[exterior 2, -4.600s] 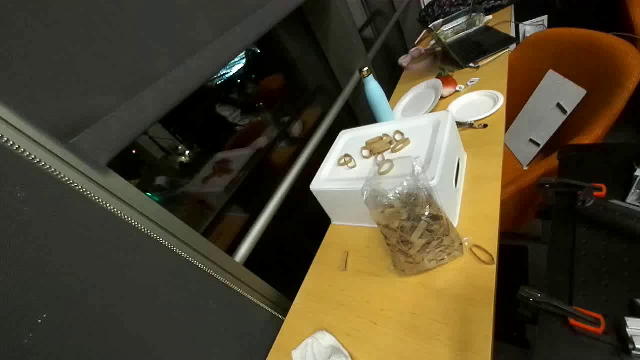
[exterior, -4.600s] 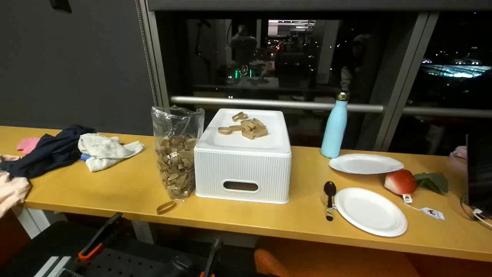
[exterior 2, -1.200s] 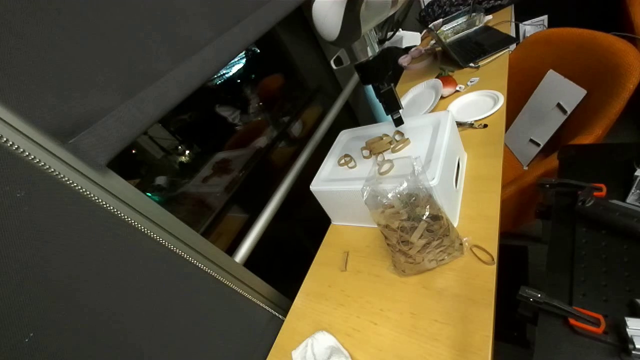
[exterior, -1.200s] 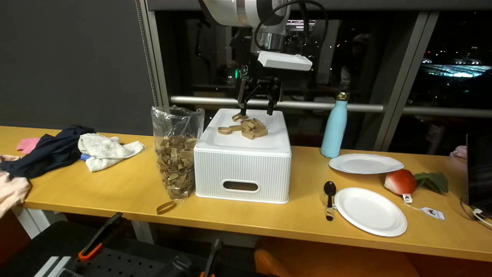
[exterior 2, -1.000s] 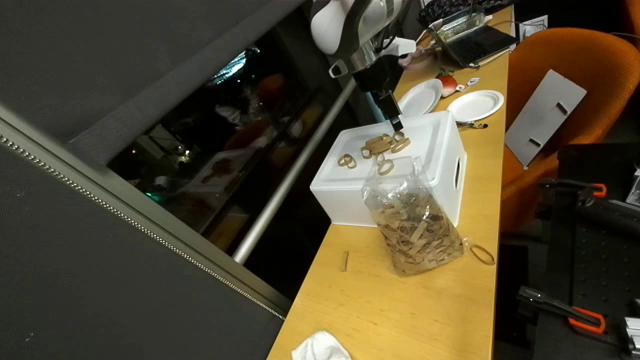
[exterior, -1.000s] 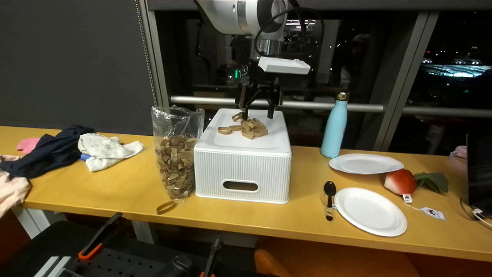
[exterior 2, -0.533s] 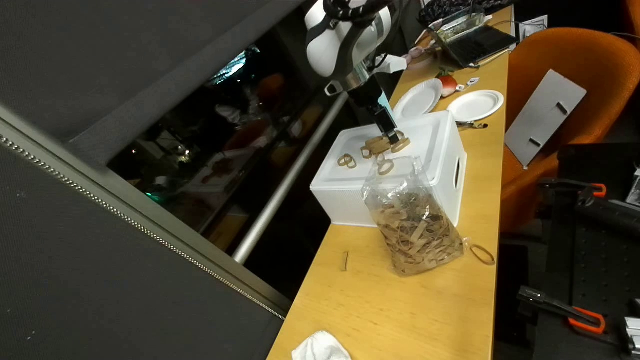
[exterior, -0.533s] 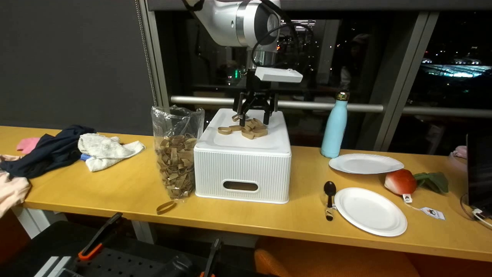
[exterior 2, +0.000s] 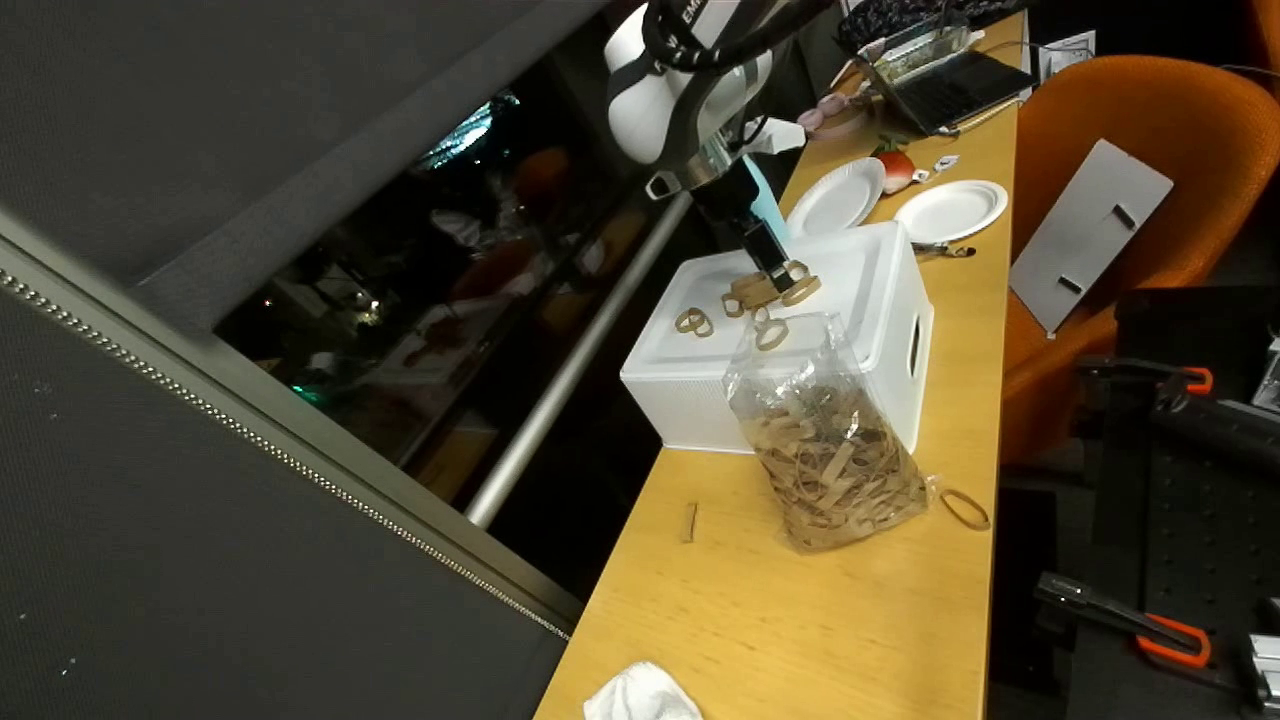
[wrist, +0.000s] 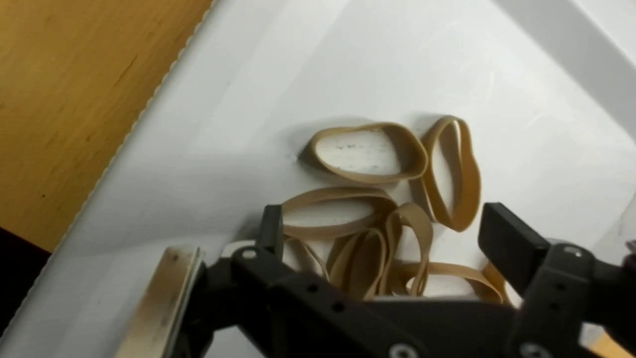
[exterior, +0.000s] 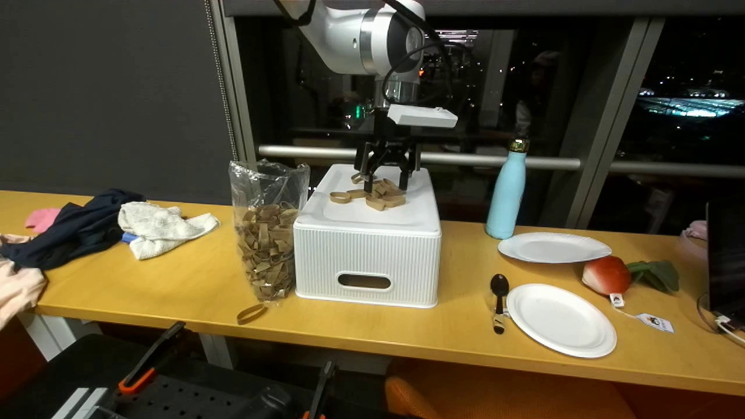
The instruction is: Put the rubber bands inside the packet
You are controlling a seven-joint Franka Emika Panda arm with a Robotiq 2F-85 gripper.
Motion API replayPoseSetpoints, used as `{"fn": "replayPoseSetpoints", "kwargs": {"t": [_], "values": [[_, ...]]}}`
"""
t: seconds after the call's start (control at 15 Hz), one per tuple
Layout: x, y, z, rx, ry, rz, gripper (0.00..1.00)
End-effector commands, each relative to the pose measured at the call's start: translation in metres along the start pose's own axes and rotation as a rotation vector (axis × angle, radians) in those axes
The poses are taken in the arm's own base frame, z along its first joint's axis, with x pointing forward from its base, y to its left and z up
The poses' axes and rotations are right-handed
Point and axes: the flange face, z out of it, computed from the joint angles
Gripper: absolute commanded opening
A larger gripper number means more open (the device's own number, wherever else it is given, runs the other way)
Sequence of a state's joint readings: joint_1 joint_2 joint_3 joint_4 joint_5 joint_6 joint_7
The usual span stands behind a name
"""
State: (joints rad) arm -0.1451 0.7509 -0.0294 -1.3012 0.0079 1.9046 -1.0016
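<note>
lowered since a second ago: your gripper (exterior: 385,187), jaws apart, holding nothing.
rubber bands (exterior: 378,202) sit bunched on the box (exterior: 368,247); likely light, soft, springy: pinch several walls mid-bunch. long axes differ: in the wrist view one loop (wrist: 330,231) lies along the jaw line, another loop (wrist: 468,194) roughly across.

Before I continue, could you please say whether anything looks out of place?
Yes: one rubber band lies on the table near its edge, beside the packet. It looks odd, perhaps dropped, because most others are in the packet or on the white box.
</note>
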Motion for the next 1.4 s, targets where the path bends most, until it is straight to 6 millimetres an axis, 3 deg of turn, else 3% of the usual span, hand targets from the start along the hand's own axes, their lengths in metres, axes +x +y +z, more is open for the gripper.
{"fn": "replayPoseSetpoints", "kwargs": {"t": [0.0,0.13,0.47,0.73,1.0,1.2,1.33], "values": [[0.004,0.005,-0.003,0.008,-0.015,0.000,0.75],[0.005,0.006,-0.001,0.008,-0.013,-0.001,0.66],[0.004,0.006,0.002,0.011,-0.012,0.000,0.27],[0.010,-0.003,-0.009,0.002,-0.014,-0.003,0.00],[0.015,-0.019,-0.027,-0.005,-0.010,0.003,0.01],[0.020,-0.044,-0.058,-0.001,-0.021,0.029,0.01],[0.024,-0.070,-0.085,0.022,-0.028,0.045,0.01]]}}
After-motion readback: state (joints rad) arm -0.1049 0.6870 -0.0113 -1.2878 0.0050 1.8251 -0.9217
